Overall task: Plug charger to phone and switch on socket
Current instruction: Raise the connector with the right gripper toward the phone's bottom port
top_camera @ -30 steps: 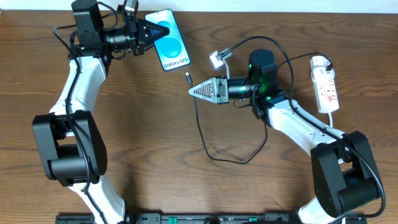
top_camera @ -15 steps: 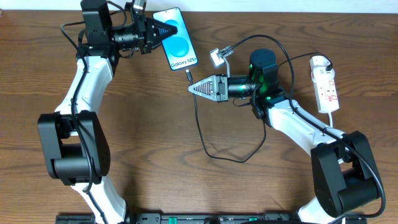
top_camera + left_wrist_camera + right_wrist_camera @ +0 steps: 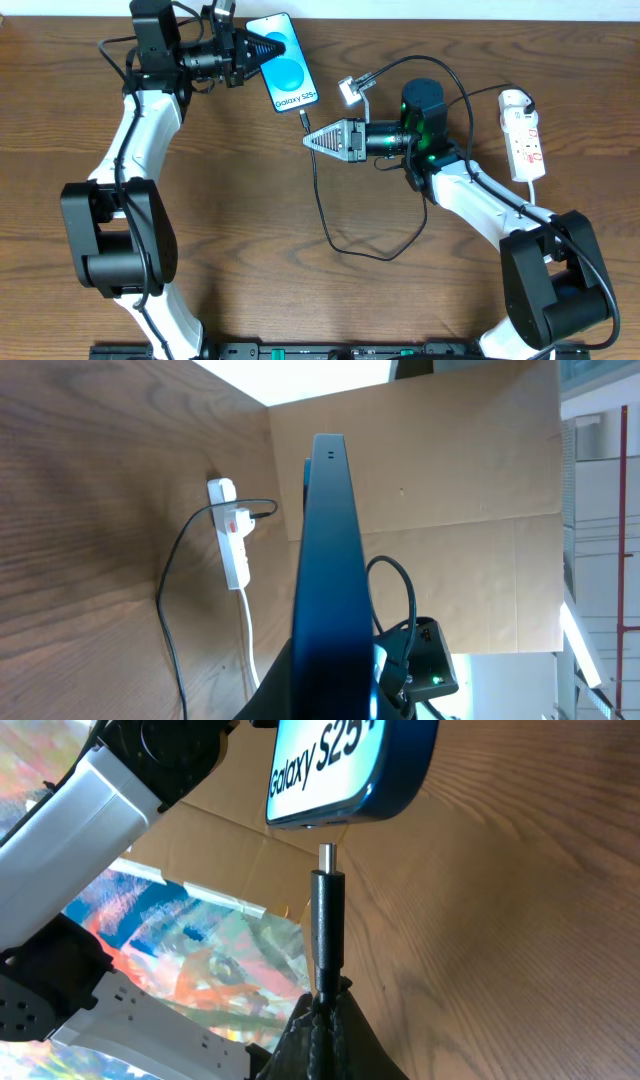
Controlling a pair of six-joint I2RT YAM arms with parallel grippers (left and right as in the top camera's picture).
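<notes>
left hand [image 3: 266, 47] clamped on glossy blue phone [image 3: 290, 76] | right hand [image 3: 310, 143] clamped on charger [image 3: 326, 930], cylindrical metal-tipped connector | wood-grain table [image 3: 250, 200] | phone port indistinct

The charger [image 3: 326, 910] tip lies just beside the phone [image 3: 350, 760].

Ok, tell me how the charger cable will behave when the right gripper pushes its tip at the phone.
Likely floppy: the charger cable lies in a slack loop. The short connector tip past the right gripper looks stiff, so it should push straight.
</notes>
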